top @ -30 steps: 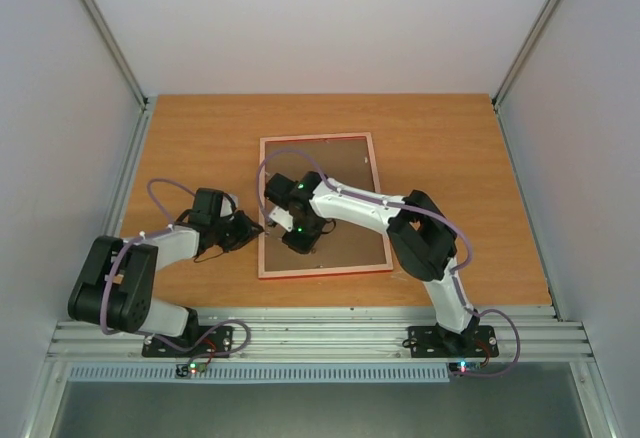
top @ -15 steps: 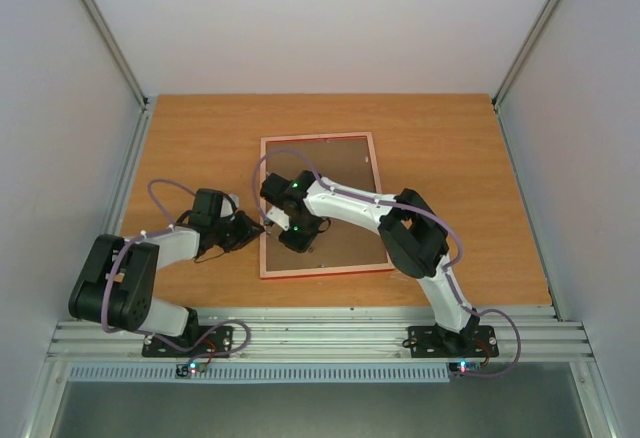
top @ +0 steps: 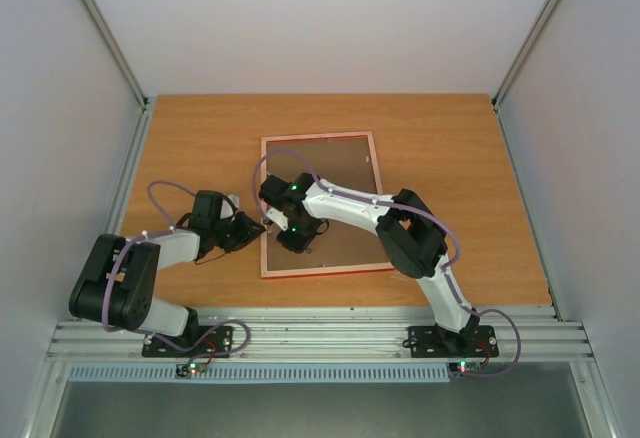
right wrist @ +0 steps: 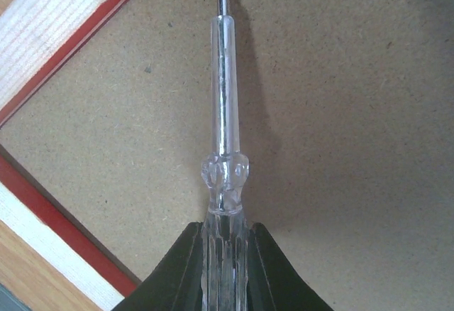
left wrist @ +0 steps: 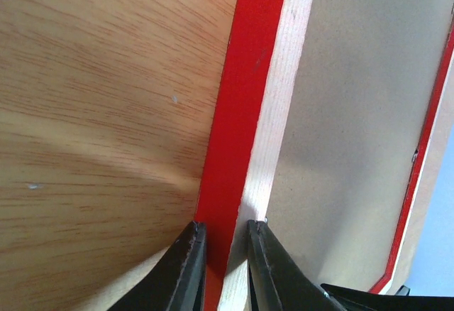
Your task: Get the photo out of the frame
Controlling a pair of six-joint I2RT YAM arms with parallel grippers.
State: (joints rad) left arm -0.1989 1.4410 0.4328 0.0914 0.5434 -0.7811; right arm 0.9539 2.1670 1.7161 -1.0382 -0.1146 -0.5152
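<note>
The red frame lies face down on the table, and its brown backing board fills the opening. The photo is hidden under the board. My left gripper is shut on the frame's left rail, one finger on the red outer side and one on the pale wood back; in the left wrist view the gripper is at the bottom. My right gripper hovers over the board near the left rail. It is shut on a clear-handled screwdriver whose shaft points toward the rail.
The orange wooden table is enclosed by white walls left, right and behind. An aluminium rail runs along the near edge, where both arm bases are bolted. The two wrists are close together at the frame's left side.
My right gripper with the screwdriver has shifted slightly left, toward the frame's left rail. My left gripper has stayed at that rail.
</note>
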